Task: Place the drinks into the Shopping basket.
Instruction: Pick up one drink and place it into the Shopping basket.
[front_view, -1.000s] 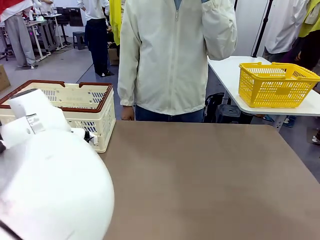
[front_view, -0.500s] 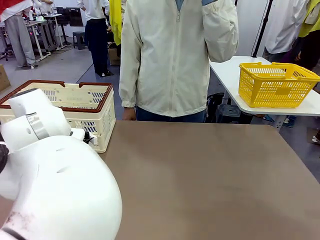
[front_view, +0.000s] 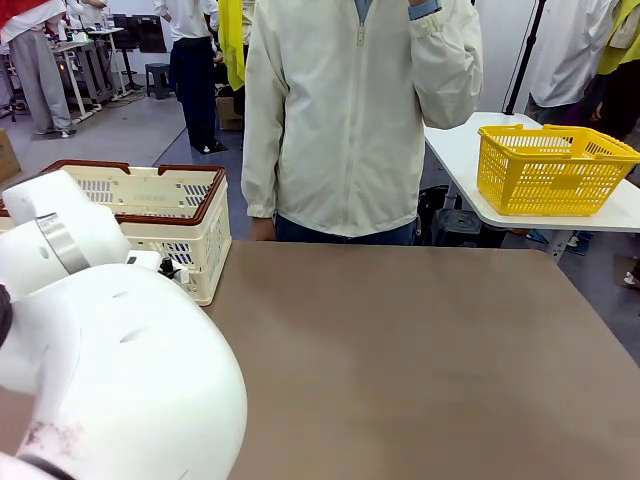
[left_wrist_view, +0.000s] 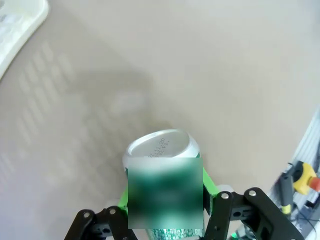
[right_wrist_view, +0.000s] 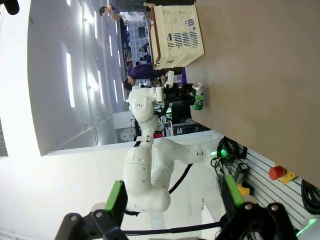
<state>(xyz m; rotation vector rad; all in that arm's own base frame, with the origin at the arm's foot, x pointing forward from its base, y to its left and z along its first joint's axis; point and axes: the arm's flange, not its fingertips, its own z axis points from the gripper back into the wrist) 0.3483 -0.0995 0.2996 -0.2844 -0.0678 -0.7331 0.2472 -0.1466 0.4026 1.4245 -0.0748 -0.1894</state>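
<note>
A slim green can (left_wrist_view: 162, 150) with a silver top sits between the green pads (left_wrist_view: 209, 187) of my left gripper (left_wrist_view: 165, 195), which is shut on it. The right wrist view shows the same can (right_wrist_view: 198, 96) in the left gripper (right_wrist_view: 187, 95) near the table's edge, and I cannot tell whether it touches the tabletop. The cream Shopping basket (front_view: 150, 215) with its brown rim stands at the table's far left, and its corner (left_wrist_view: 20, 25) is at the top left of the left wrist view. My right gripper (right_wrist_view: 172, 200) is open and holds nothing.
A person in a cream jacket (front_view: 340, 120) stands at the far side with one hand raised. A yellow mesh basket (front_view: 550, 170) sits on a separate white table at the right. My left arm's white bulk (front_view: 110, 370) fills the lower left. The brown tabletop (front_view: 420, 360) spreads open.
In the front view my left arm has shifted slightly up and to the right. The person has edged a little to the right.
</note>
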